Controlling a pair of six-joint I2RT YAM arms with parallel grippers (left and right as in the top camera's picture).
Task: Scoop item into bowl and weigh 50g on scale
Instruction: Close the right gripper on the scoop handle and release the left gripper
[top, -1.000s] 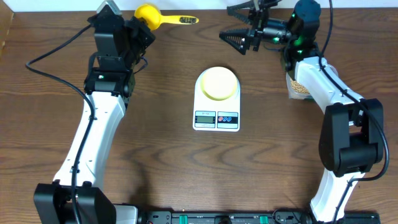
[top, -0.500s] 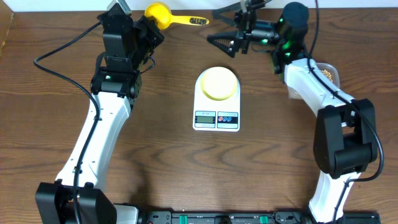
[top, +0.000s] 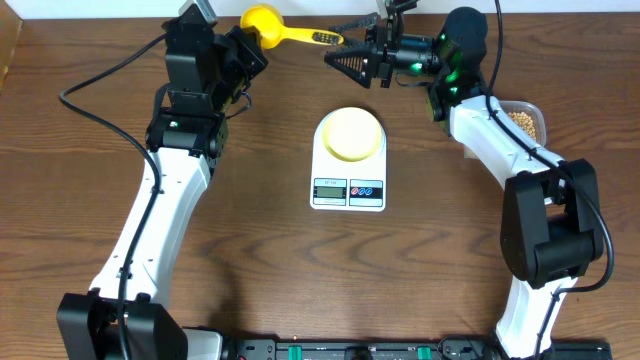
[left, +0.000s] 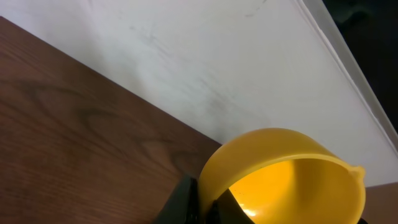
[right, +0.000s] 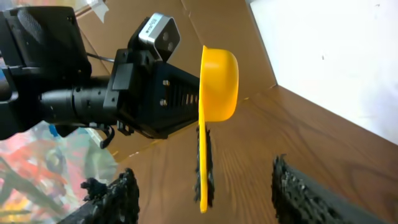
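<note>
Left fingers (left: 184, 201): apparently clamped on cup rim of yellow scoop (top: 263, 19).
Right fingers (right: 122, 194): spread wide, flanking the scoop handle.
Bowl (top: 350, 133): sits on scale (top: 331, 166).

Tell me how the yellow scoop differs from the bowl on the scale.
The scoop is bright yellow with a long handle; the bowl is pale yellow and has no handle. The scoop is gripped at its cup by the left end effector, while the bowl sits free on the scale, touched by neither arm. Both are round, yellowish and look empty.
</note>
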